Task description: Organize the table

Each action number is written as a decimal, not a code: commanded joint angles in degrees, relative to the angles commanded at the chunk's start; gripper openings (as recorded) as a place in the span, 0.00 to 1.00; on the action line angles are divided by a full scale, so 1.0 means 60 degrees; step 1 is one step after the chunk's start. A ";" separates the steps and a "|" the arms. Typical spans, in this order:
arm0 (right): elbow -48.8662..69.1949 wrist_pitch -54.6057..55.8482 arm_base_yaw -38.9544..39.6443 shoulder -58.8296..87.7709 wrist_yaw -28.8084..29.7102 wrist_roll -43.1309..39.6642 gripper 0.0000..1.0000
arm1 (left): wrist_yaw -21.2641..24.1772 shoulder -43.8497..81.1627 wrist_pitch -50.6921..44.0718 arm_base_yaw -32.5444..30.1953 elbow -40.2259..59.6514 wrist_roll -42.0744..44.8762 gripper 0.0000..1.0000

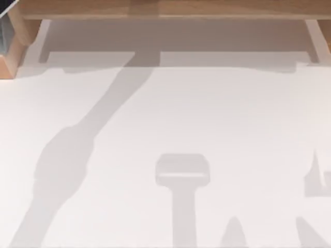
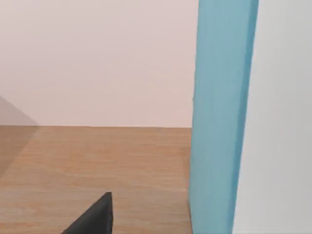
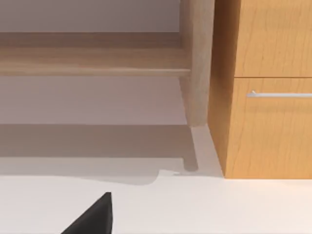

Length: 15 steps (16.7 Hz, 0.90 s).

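The table [image 1: 207, 113] is a plain white flat surface with a light wooden frame [image 1: 165, 9] along its far edge. Only grey shadows of the arms lie on it, a long one at the left [image 1: 67, 160] and a blocky one near the middle front [image 1: 182, 173]. A dark corner of my left gripper [image 2: 95, 219] pokes into the left wrist view, over a wooden surface [image 2: 73, 165]. A dark corner of my right gripper [image 3: 95, 219] hangs low above the white table [image 3: 204, 204].
A tall light blue panel [image 2: 222, 117] stands upright close to my left gripper. A wooden cabinet [image 3: 268, 131] with a metal drawer handle [image 3: 280, 94] stands by my right gripper, beside a wooden post [image 3: 197, 63] and a low rail [image 3: 92, 53].
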 joint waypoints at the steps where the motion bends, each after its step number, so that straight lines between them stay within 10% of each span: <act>1: 0.0000 0.0000 0.0000 0.0000 0.0000 0.0000 1.00 | -0.0052 0.0189 -0.0015 -0.0061 0.0206 0.0003 1.00; 15: 0.0000 0.0000 0.0000 0.0000 0.0000 0.0000 1.00 | 0.0133 0.1201 -0.0566 0.0106 0.1768 -0.0009 1.00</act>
